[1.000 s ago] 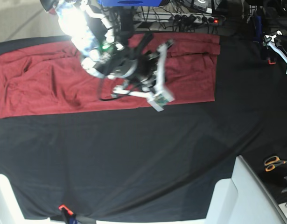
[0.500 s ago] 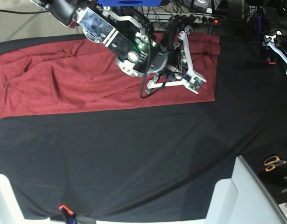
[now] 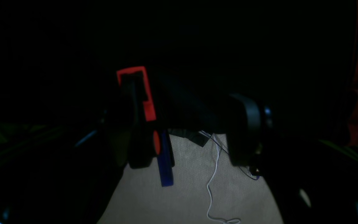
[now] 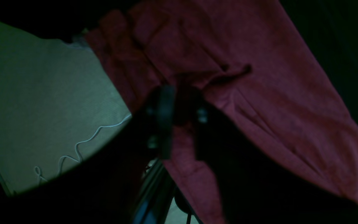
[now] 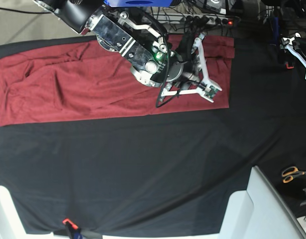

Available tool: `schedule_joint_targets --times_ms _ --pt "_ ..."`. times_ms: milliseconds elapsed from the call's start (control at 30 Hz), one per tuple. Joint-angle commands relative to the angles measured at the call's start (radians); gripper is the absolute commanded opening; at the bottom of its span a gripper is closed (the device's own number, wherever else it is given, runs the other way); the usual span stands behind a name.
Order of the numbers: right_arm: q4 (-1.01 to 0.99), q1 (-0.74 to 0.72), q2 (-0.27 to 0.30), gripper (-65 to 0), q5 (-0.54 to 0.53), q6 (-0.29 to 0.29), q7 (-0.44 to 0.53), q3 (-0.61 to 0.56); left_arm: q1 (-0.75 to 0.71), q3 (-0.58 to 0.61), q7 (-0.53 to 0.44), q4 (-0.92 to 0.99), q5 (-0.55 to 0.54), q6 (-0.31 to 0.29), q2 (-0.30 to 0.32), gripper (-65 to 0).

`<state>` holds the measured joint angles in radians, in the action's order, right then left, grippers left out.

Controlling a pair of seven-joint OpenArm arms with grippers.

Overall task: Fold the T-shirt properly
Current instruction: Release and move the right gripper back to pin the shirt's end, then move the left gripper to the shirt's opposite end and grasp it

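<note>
Spread flat along the far edge of the table (image 5: 143, 174), on the black cloth sheet (image 5: 153, 164): the T-shirt (image 5: 53, 89), brick-red, folded into 1 long band running from the left edge toward the right, wrinkled at its left part. Above the band's right end, reaching in from the far left: the right arm (image 5: 138, 47), with the right end effector (image 5: 200, 64) over the shirt's right portion. In the right wrist view, seen dimly: 2 dark fingers (image 4: 162, 121) with a narrow gap between, parted slightly, red fabric (image 4: 259, 102) right beneath and behind them; cannot tell whether any cloth is caught between the tips. Beyond the shirt's edge in that view, pale floor (image 4: 36, 93) with a thin white cable (image 4: 82, 143).

At the far right edge of the base view, well apart from the shirt: the left end effector (image 5: 292, 50). In the left wrist view, very dark: 2 fingers spread wide, nothing between them, floor beneath. Near the right edge of the table: orange-handled scissors (image 5: 293, 173).
</note>
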<state>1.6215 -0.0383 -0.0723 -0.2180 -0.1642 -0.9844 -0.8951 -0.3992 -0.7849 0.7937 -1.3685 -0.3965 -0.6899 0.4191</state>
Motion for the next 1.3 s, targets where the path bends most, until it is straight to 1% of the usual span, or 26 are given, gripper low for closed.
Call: schedule_joint_targets --times_ms 0,100,133,167,233,300,400,467,500,567,633,700,733,867,933,967,1067,1167,1267 --pt "0.035 -0.015 -0.017 -45.6 -0.01 -0.002 0.02 -0.003 -0.002 -0.008 -0.013 -0.015 -0.008 -0.008 0.025 -20.7" --pt "0.133 -0.048 -0.005 -34.4 -0.004 0.004 0.0 0.004 -0.002 -0.008 -0.013 -0.015 -0.008 -0.008 0.025 -20.4" --pt "0.185 -0.062 0.019 -31.8 -0.004 0.004 -0.02 0.015 -0.002 -0.008 -0.013 -0.015 -0.008 -0.008 0.025 -20.2" --pt "0.24 -0.071 0.045 -29.7 -0.004 0.004 -0.043 0.052 -0.002 -0.008 -0.013 -0.015 -0.008 -0.008 0.025 -20.1" --pt "0.31 -0.058 0.065 -28.4 -0.004 0.007 -0.067 0.166 -0.002 -0.005 -0.013 -0.015 -0.008 -0.008 0.025 -20.1" --pt "0.328 -0.012 0.099 -28.4 -0.004 0.024 -0.063 0.33 -0.002 -0.005 -0.013 -0.015 -0.008 -0.008 0.024 -19.9" --pt "0.328 0.076 0.141 -28.4 -0.005 0.025 0.043 0.56 -0.008 -0.001 -0.012 -0.016 -0.014 -0.008 0.013 -19.7" --pt "0.328 0.151 0.165 -28.2 -0.007 0.025 0.131 0.689 -0.025 -0.001 -0.012 -0.03 -0.017 -0.008 -0.015 -19.7" --pt "0.326 0.186 0.171 -28.1 -0.007 0.025 0.167 0.738 -0.025 -0.001 -0.012 -0.036 -0.017 -0.008 -0.029 -19.7" --pt "0.323 0.246 0.184 -27.9 -0.007 0.025 0.215 0.799 -0.025 -0.001 -0.01 -0.028 -0.031 -0.008 -0.049 -18.9" --pt "0.308 0.292 0.2 -27.9 -0.007 0.024 0.246 0.818 -0.024 -0.001 0.03 -0.015 -0.078 -0.008 -0.062 -12.0" --pt "0.271 0.324 0.222 -27.9 -0.007 0.024 0.276 0.819 -0.02 -0.001 0.062 0.007 -0.157 -0.008 -0.064 -4.1" --pt "0.245 0.335 0.225 -27.9 -0.007 0.024 0.292 0.818 -0.02 -0.001 0.065 0.013 -0.2 -0.008 -0.065 -2.5" --pt "0.136 0.357 0.226 -27.9 -0.007 0.024 0.339 0.816 -0.022 -0.001 0.069 0.007 -0.382 -0.008 -0.065 -2.6" --pt "0.092 0.358 0.226 -27.9 -0.007 0.024 0.355 0.815 -0.02 0.006 0.071 0.005 -0.442 -0.008 -0.065 -2.6" --pt "0.073 0.358 0.225 -27.9 -0.007 0.024 0.356 0.815 -0.013 0.029 0.071 0.004 -0.46 -0.008 -0.065 -2.6" --pt "0.052 0.358 0.225 -27.9 -0.007 0.022 0.356 0.815 0.027 0.12 0.071 0.011 -0.467 -0.008 -0.07 -2.6" --pt "0.052 0.358 0.225 -27.9 -0.007 0.022 0.356 0.815 0.055 0.178 0.065 0.011 -0.417 -0.008 -0.122 -2.6" --pt "0.053 0.358 0.225 -27.9 -0.007 0.022 0.356 0.815 0.09 0.184 0.065 0.013 -0.325 -0.008 -0.187 -2.6"
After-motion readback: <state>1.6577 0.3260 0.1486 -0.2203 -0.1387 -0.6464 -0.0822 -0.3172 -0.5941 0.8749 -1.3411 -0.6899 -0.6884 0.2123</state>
